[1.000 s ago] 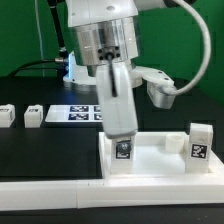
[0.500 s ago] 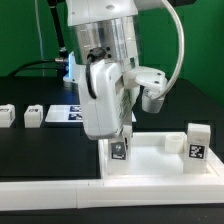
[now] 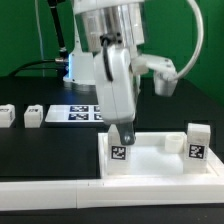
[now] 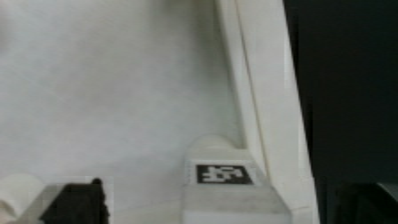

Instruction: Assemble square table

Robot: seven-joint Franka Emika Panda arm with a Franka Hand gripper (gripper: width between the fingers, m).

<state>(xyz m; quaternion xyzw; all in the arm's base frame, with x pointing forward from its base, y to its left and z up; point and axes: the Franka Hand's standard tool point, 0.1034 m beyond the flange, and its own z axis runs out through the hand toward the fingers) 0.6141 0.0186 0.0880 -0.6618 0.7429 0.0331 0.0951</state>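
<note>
- Since half a second ago the gripper (image 3: 125, 135) has been turned about its upright axis, so a narrower side is now shown in the exterior view.
- It is held low over the table top (image 3: 160, 160), at the corner bearing the tag (image 3: 120, 153).
- Two small leg blocks (image 3: 5, 115) (image 3: 34, 115) are seen well apart from the table top, toward the exterior view's left.
- Between them and the table top the marker board (image 3: 72, 113) is laid, partly hidden by the arm.
- A long white bar (image 3: 50, 187) is set just in front of the table top.
- White, with a raised rim, the table top is laid flat on the black table (image 3: 50, 145).
- A tagged leg block (image 3: 198, 143) is stood upright at its end toward the exterior view's right.
- In the wrist view two dark fingertips are shown, one on either side of the tag (image 4: 221, 172), so the jaws are apart.
- No shift is seen in the table top or the blocks.
</note>
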